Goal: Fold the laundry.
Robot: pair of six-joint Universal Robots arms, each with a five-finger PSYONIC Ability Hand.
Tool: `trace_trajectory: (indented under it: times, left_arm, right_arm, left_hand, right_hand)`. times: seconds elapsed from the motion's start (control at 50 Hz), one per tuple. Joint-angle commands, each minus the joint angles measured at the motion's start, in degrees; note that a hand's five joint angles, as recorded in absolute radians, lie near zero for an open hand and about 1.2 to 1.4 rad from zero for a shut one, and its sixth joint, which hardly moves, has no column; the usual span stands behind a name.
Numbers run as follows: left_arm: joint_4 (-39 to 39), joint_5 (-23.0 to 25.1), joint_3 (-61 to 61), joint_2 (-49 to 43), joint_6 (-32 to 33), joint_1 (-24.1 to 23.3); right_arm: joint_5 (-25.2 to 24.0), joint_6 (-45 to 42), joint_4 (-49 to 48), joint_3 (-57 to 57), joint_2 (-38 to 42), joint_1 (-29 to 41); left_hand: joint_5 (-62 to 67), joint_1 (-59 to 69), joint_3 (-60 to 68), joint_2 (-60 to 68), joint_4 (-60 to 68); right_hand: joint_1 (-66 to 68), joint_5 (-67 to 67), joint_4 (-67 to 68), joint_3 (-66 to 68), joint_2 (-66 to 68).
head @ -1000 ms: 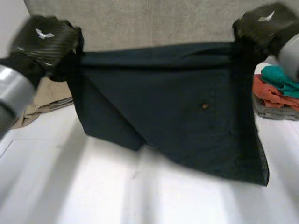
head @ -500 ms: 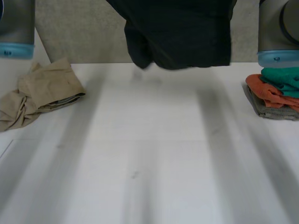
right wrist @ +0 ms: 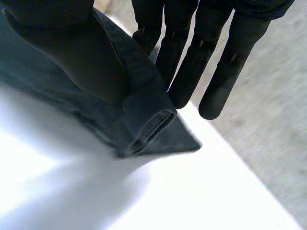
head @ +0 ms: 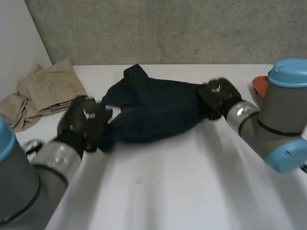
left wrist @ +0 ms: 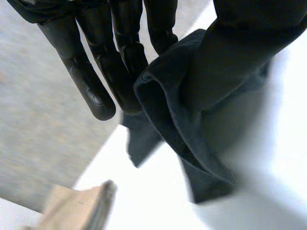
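Your left hand (head: 82, 123), lower left, pinches the garment (head: 153, 112) by its left end between thumb and straight fingers (left wrist: 96, 91). The garment is held stretched mid-frame above the table (head: 182, 187). Your right hand (head: 218, 96) pinches its right end likewise. Beige cloth (head: 48, 86) sits upper left.

Bright diffuse light; tbl (right wrist: 57, 158) blown white.

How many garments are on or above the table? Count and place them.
3. A dark garment above mid-table, pinched by the left hand and right hand; a beige garment far left; an orange cloth behind the right arm, which may hide more.
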Motion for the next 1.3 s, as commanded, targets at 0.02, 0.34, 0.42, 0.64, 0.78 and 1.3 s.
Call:
trace_trajectory:
  times: [0.02,0.34,0.42,0.64,0.78,1.3]
  left_arm:
    - [-16.51,0.22,-2.77,5.76,-0.22,-1.36]
    - [-37.54,4.79,0.39,11.74,-0.13,-6.29]
    - [-29.91,4.79,2.76,7.27,-0.04,-5.41]
    - [2.44,5.49,19.53,-16.01,3.2,2.59]
    - [6.94,5.49,40.36,-35.17,9.53,2.77]
    - [26.54,3.56,49.37,-46.11,11.3,2.42]
  right_arm:
    - [1.07,-7.99,12.32,15.06,-13.35,-0.23]
    - [1.25,-21.01,27.62,27.73,-30.15,-4.89]
    - [0.55,-20.14,24.48,26.5,-29.72,-5.32]
    - [1.16,-9.07,7.16,17.63,-15.93,-5.5]
    - [8.01,-8.27,0.82,6.65,-3.89,-4.62]
    - [13.39,-4.68,-10.98,-4.19,8.27,-5.24]
  left_hand:
    - [12.64,14.49,11.66,11.35,11.28]
    - [12.64,14.49,11.66,11.35,11.28]
    - [12.64,14.49,11.66,11.35,11.28]
    - [12.64,14.49,11.66,11.35,11.28]
    - [12.64,14.49,11.66,11.35,11.28]
    - [-57.36,-55.51,-58.34,-58.65,-58.72]
  right_hand:
    - [17.82,13.39,11.4,12.24,13.32]
    - [17.82,13.39,11.4,12.24,13.32]
    - [17.82,13.39,11.4,12.24,13.32]
    - [17.82,13.39,11.4,12.24,13.32]
    - [17.82,13.39,11.4,12.24,13.32]
    - [-52.18,-56.61,-58.6,-57.76,-56.68]
